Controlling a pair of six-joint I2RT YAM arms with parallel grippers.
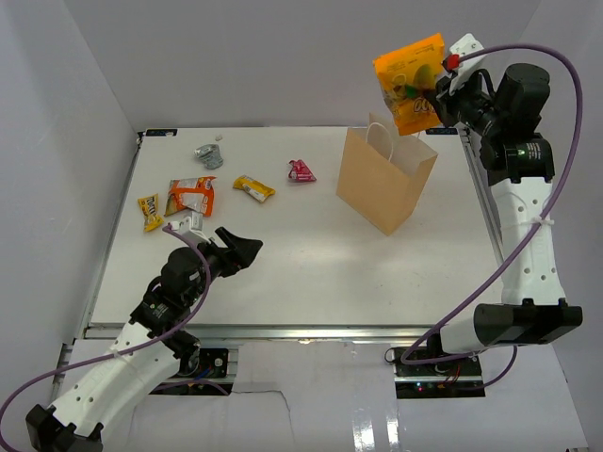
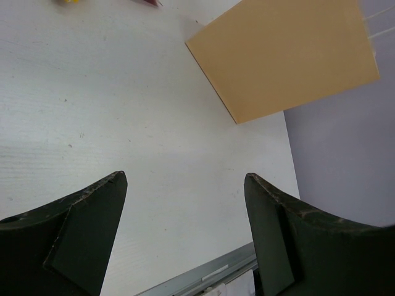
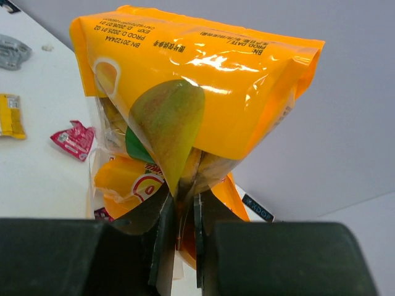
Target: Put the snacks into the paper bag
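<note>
A white table (image 1: 301, 273) stands between pale grey walls. The large orange bag (image 3: 203, 80) is glossy and crinkled, with a green-red fruit picture. Its upside-down black print shows "BN", "PROD" and "EXP". The right gripper (image 3: 183, 216) pinches its seam, jaws nearly closed, holding it in the air at 1 o'clock of the tan paper bag (image 1: 382, 184), which stands upright at the table's 2 o'clock. The left gripper (image 1: 243, 250), at 8 o'clock, gapes wide with nothing between its jaws. An orange-white bag (image 1: 191, 196), yellow packet (image 1: 253, 187), pink wrapper (image 1: 301, 171) and silver foil packet (image 1: 208, 154) lie from 10 to 12 o'clock, their lettering too small to read.

The paper bag (image 1: 386, 184) stands right of centre, the large snack bag (image 1: 412, 80) above it; small packets (image 1: 188, 196) lie centre-left.
</note>
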